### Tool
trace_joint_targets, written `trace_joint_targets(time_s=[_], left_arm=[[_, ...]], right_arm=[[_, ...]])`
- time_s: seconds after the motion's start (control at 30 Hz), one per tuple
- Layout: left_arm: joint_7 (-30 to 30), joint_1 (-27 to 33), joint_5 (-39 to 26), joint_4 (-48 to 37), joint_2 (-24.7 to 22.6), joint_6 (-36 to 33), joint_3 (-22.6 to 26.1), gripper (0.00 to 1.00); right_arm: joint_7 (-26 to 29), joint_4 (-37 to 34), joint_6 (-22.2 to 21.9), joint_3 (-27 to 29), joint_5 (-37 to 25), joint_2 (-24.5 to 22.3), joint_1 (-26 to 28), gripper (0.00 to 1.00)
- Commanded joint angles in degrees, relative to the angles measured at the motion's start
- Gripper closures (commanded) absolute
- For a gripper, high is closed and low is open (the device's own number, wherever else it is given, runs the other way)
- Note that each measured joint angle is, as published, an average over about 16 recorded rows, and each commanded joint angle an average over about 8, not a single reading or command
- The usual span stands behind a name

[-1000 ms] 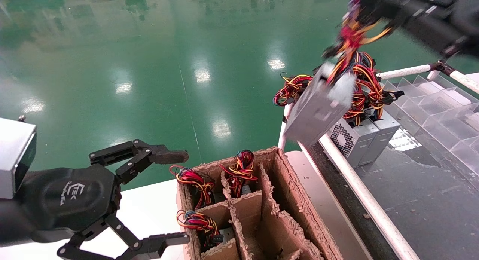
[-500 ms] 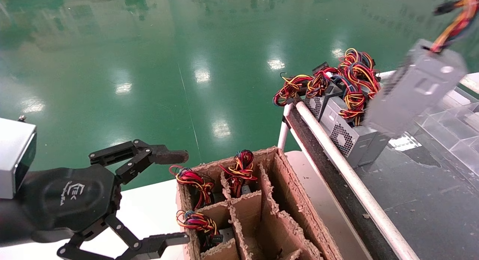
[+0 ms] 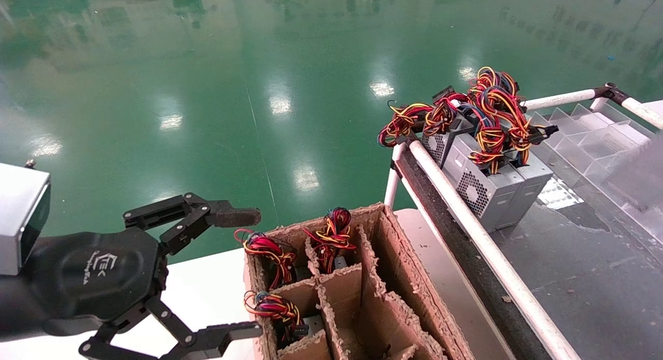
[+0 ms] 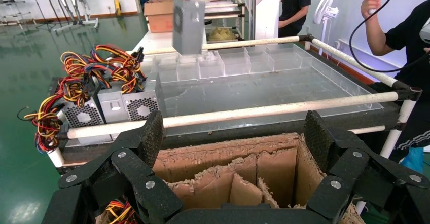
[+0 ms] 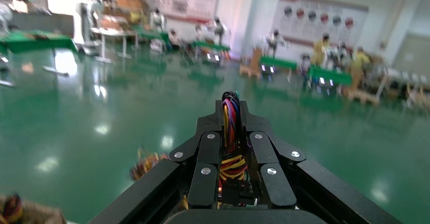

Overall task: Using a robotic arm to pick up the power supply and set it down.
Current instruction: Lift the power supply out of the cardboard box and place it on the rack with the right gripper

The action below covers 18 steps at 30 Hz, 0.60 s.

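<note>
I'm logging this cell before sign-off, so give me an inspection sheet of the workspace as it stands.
Surface: dark railed table at the robot's right, clear divider tray at its far side; white bench under the box.
Job's things: one power supply hangs in the air above the tray; others stand grouped at the table's corner.
Clutter: cardboard divider box, wire bundles showing in three cells.
Grippers: right gripper shut on the hanging unit's wires; left gripper open, idle beside the box.
Cables: knotted bundles atop the grouped units.
Surroundings: green floor; person by the table.
</note>
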<state>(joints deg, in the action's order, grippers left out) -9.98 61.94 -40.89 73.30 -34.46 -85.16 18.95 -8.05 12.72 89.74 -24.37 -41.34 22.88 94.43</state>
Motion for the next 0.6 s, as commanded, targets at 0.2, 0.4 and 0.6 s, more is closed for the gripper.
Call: trace_joint_targets(time_s=[0.2,0.4,0.6], left_arm=[[0.0,0.0,0.0,0.0,0.0,0.0,0.0,0.00],[0.0,0.0,0.0,0.0,0.0,0.0,0.0,0.00],[0.0,0.0,0.0,0.0,0.0,0.0,0.0,0.00]], right_arm=[[-3.8,-4.4,-1.1,-1.9,-2.6,1.7,-2.2,1.00],[-6.8,-7.1,-4.0,-3.1,-4.3,5.5,-2.6,1.00],[-8.3,-8.5,-8.2,-4.1,-5.9,8.8,-1.2,1.00]])
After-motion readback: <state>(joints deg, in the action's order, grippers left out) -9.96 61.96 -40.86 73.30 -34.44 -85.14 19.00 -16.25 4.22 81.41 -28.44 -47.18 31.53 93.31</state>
